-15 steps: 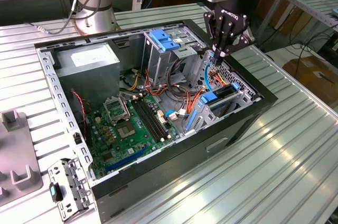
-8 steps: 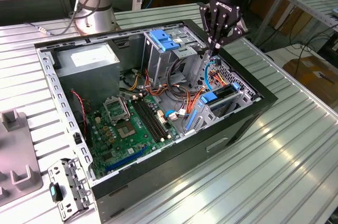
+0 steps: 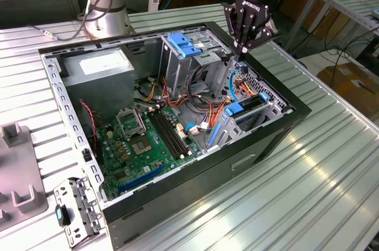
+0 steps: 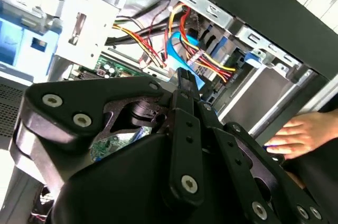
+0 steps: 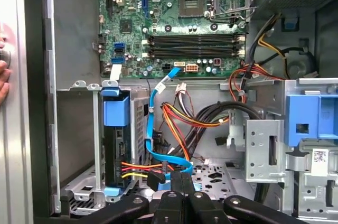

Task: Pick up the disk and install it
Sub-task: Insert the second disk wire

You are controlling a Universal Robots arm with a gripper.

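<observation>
Your disk (image 3: 246, 109) already sat upright in its bay along the computer case (image 3: 278, 129) wall on the exterior view's right, blue rails showing, cables plugged. Your gripper (image 3: 246, 47) hung just beside that bay, fingers drawn together on nothing. A hand (image 4: 301, 134) rested beyond the case rim. Install looked near finished; judged, seating needed checking.

One computer case (image 3: 278, 122) lies open, holding one green circuit board (image 3: 145, 144) with one processor socket (image 3: 129, 122). One gripper (image 3: 244, 48) hangs at upper right of the exterior view. One disk (image 5: 116, 145) sits in its bay. One hand (image 4: 301, 135) is present.
</observation>
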